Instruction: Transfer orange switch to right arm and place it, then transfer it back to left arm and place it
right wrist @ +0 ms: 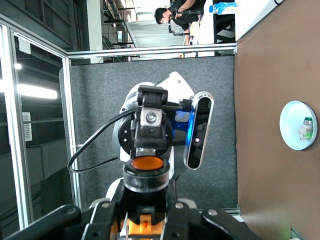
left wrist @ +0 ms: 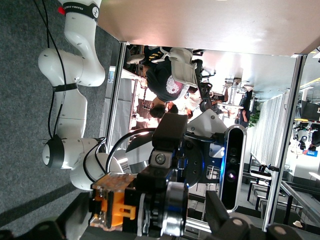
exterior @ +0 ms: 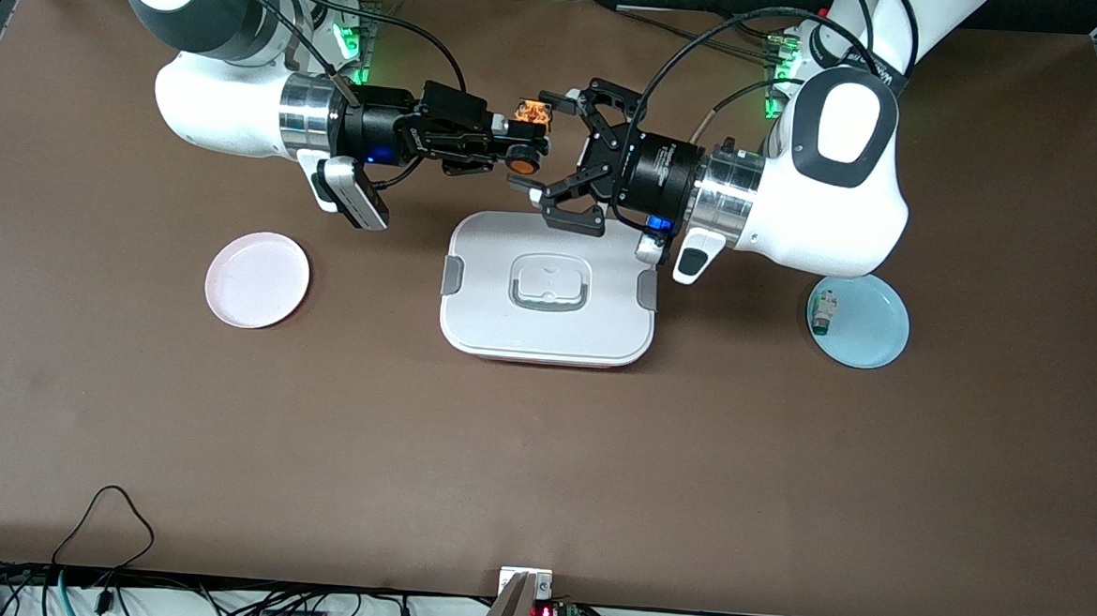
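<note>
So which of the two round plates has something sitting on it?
The light blue plate, toward the left arm's end of the table, holds a small white switch by its rim. The pink plate, toward the right arm's end, holds nothing.

I see the orange switch (exterior: pixel 527 134) pinched in the right gripper (exterior: pixel 520 137), lying sideways, orange cap outward, just before the left gripper (exterior: pixel 561 154)'s spread fingers; box (exterior: pixel 549 289) lies closed below both.
</note>
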Controlling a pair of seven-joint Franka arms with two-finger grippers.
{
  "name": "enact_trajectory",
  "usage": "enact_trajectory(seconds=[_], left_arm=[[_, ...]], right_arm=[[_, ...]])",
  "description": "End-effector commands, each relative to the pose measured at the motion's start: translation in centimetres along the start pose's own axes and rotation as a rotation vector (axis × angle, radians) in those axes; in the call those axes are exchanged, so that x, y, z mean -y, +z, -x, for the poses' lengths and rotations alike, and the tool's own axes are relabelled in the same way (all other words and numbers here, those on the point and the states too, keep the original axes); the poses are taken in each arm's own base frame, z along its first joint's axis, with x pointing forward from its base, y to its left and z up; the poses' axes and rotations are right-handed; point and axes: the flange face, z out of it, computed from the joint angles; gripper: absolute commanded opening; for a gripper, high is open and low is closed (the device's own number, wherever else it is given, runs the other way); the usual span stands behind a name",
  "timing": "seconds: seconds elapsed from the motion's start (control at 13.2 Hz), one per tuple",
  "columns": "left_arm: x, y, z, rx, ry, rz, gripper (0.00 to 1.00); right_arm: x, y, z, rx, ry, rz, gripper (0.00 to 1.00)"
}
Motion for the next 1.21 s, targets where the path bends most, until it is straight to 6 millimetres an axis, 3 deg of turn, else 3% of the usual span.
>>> enact_trajectory(seconds=[0.0,0.23,0.38,0.53,0.91,1.13], left_arm=[[-0.4,-0.3,0.8,0.021,-0.006,-0.004,1.00],[-0.3,-1.6,2.5,0.014,0.039,-0.030,1.00],[-0.2,-4.0,2.8,-0.019,0.058,-0.041,1.00],[1.0,-4.8,3.8,-0.089,0.107,-0.111,1.00],[5.6,-4.0,6.7,-0.416,0.265,-0.255,1.00],[8.3,-2.9,7.7,-0.588,0.448,-0.348,1.00]], right_arm=[[0.6,-0.3,0.5,-0.005,-0.023,-0.012,0.29],[0.7,-0.3,0.5,-0.009,-0.027,-0.010,0.28],[1.1,-0.6,0.5,-0.009,-0.060,-0.004,0.27],[1.5,-1.4,0.3,-0.016,-0.088,0.000,0.27],[1.7,-5.2,-0.8,0.061,-0.288,0.263,0.27],[0.2,-8.6,-2.0,0.169,-0.429,0.464,0.26]])
